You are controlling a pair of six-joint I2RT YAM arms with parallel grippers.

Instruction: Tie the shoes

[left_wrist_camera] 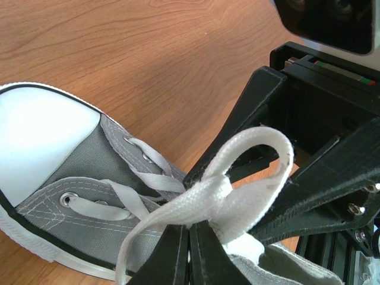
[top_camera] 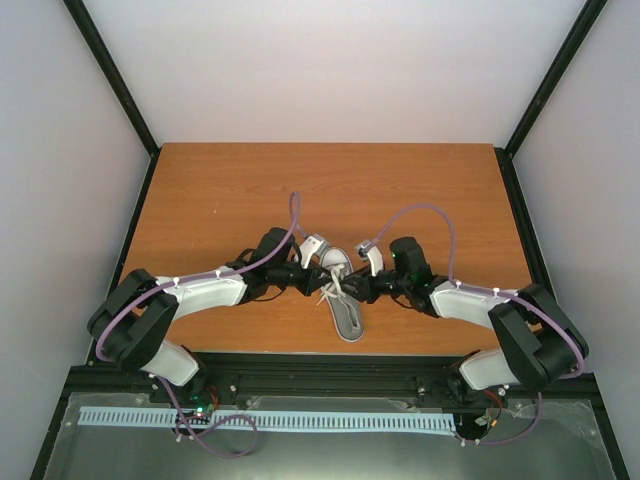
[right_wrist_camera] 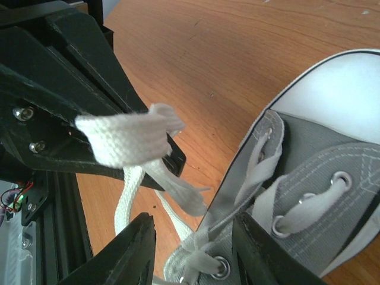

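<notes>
A small grey sneaker [top_camera: 348, 312] with a white toe cap lies mid-table, toe pointing away from the arms. In the left wrist view my left gripper [left_wrist_camera: 189, 230] is shut on a loop of white lace [left_wrist_camera: 252, 178] above the shoe [left_wrist_camera: 71, 172]. My right gripper [top_camera: 360, 287] sits on the shoe's other side, close to the left gripper [top_camera: 318, 277]. Its view shows the right gripper [right_wrist_camera: 196, 240] open, its fingers [right_wrist_camera: 138, 252] straddling loose lace strands [right_wrist_camera: 178, 190] and the eyelet edge of the shoe [right_wrist_camera: 332, 166]. The held lace [right_wrist_camera: 127, 139] shows at upper left.
The wooden table [top_camera: 250, 190] stretches around the shoe, with white walls on three sides. A black frame rail [top_camera: 320, 362] runs along the near edge by the arm bases. Both grippers are nearly touching over the laces.
</notes>
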